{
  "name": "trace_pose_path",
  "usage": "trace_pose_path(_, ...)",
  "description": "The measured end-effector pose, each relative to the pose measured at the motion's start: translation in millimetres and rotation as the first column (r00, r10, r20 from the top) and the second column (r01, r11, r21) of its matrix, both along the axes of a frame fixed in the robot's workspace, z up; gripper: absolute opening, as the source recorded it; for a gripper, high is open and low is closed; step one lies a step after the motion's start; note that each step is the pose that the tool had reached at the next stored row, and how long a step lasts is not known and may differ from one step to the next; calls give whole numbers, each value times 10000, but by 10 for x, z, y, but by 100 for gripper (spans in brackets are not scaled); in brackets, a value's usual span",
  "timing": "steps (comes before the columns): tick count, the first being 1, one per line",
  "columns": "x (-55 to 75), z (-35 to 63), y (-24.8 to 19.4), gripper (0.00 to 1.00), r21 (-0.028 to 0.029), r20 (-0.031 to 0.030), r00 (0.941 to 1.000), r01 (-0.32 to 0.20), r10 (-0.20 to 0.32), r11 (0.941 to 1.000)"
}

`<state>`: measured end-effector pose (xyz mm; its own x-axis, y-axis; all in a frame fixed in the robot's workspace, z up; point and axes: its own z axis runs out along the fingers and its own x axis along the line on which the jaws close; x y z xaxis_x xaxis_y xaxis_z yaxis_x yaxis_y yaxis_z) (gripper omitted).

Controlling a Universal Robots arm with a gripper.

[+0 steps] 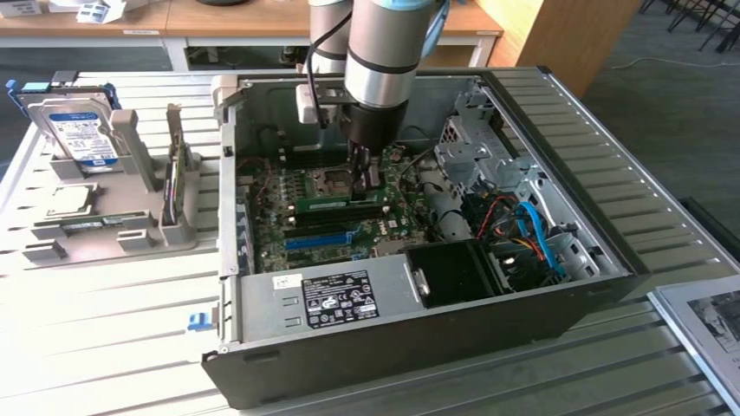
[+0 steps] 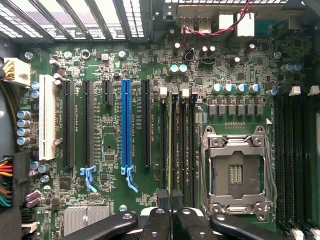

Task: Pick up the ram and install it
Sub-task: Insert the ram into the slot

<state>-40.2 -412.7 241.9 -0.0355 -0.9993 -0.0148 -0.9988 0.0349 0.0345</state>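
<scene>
Your arm reaches straight down into the open case [image 1: 463,347], which lies on its side on the slatted tabletop [image 1: 104,329]. The gripper [image 1: 367,186] hangs over the middle of the motherboard [image 1: 272,195].

The ram [image 1: 335,206] stands on edge in a memory slot just beside the CPU socket [image 1: 335,179], between that socket and the blue slot [image 1: 318,240]. In the wrist view you see the ram [image 2: 170,140] edge-on as a thin pale-green line, running between black slots that lie parallel to it. The socket [image 2: 236,172] is on one side and the blue slot [image 2: 125,122] on the other.

The gripper [image 2: 171,199] is clenched, its two black fingers [image 2: 163,199] nearly together. They sit right at one end of the ram, one on each side of its line. It looks as though they are pinching that end, but the fingers cover the contact itself.

Outside the case, towards the exterior view's left, a hard drive [image 1: 79,134] stands upright in a grey holder [image 1: 104,230] on the tabletop, well apart from the gripper.
</scene>
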Motion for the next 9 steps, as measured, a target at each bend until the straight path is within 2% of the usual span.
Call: trace_pose_path(9,3,-23,-1,12,-1,0,10000,0,0,10000)
